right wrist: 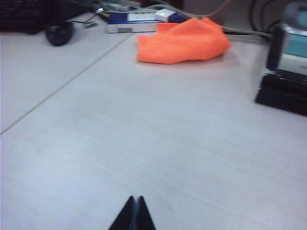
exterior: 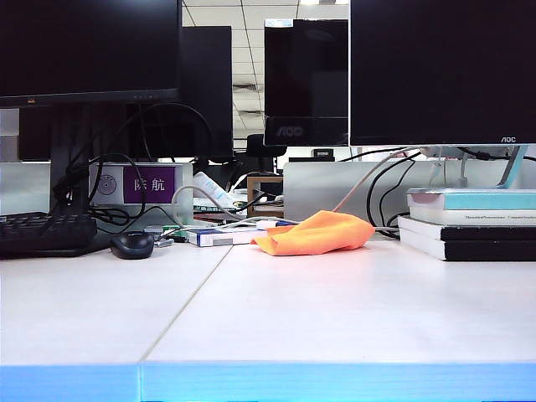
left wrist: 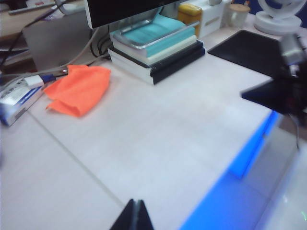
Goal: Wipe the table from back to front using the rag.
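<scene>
The rag (exterior: 315,233) is lying bunched at the back of the table (exterior: 335,310), just in front of the cables and beside the stacked books (exterior: 469,224), likely where a back-to-front wipe would begin; the left gripper (left wrist: 135,215) and right gripper (right wrist: 134,213) are hanging over bare table, well short of it, jaws closed on nothing.

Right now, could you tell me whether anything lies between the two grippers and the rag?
Nothing visible does. The rag lies crumpled at the back of the table; bare desk stretches from it to the shut right gripper and shut left gripper. The book stack sits beside it.
</scene>
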Robot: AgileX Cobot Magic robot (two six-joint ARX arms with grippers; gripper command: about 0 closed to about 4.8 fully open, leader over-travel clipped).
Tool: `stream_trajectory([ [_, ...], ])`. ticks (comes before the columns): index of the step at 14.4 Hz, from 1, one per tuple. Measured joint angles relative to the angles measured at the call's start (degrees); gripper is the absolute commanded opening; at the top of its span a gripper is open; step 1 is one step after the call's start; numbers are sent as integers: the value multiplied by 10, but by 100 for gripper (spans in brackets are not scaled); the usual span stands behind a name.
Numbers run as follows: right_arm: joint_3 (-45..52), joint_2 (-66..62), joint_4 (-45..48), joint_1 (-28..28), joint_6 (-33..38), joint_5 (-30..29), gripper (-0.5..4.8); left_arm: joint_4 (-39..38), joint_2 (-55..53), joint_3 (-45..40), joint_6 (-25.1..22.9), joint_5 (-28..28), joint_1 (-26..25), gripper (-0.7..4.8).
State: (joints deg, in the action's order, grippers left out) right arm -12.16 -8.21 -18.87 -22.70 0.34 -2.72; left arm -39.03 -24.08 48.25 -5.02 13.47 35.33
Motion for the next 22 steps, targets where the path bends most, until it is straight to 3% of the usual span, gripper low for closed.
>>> stream_trajectory([
  [1, 0, 5, -9, 0, 0, -5, -1, 87, 4, -81, 35, -3, 0, -6],
  [2, 0, 6, -12, 0, 0, -5, -1, 293, 1, -227, 66, -16, 0, -6],
  [3, 0, 6, -12, 0, 0, -5, -1, 356, 1, -288, 77, -36, 0, -6],
  [8, 0, 6, -12, 0, 0, -5, -1, 372, 3, -347, 77, -123, 0, -6],
  [10, 0, 6, -12, 0, 0, -5, -1, 379, 87, -391, 73, -145, -20, -6],
  [11, 0, 8, -15, 0, 0, -5, 0, 338, 238, -421, 75, -149, -227, -6],
  [13, 0, 10, -19, 0, 0, -7, 0, 323, 239, -424, 83, -144, -294, -6],
  [15, 0, 19, -21, -1, 0, -7, -1, 310, 239, -459, 85, -143, -325, -6],
  [18, 0, 19, -27, -1, 0, -7, 0, 294, 239, -477, 84, -146, -325, -6],
  [20, 0, 19, -26, -1, 0, -8, -1, 294, 239, -477, 13, -146, -325, -5],
  [22, 0, 19, -26, -1, 0, -8, -1, 294, 239, -477, -2, -146, -325, -4],
])
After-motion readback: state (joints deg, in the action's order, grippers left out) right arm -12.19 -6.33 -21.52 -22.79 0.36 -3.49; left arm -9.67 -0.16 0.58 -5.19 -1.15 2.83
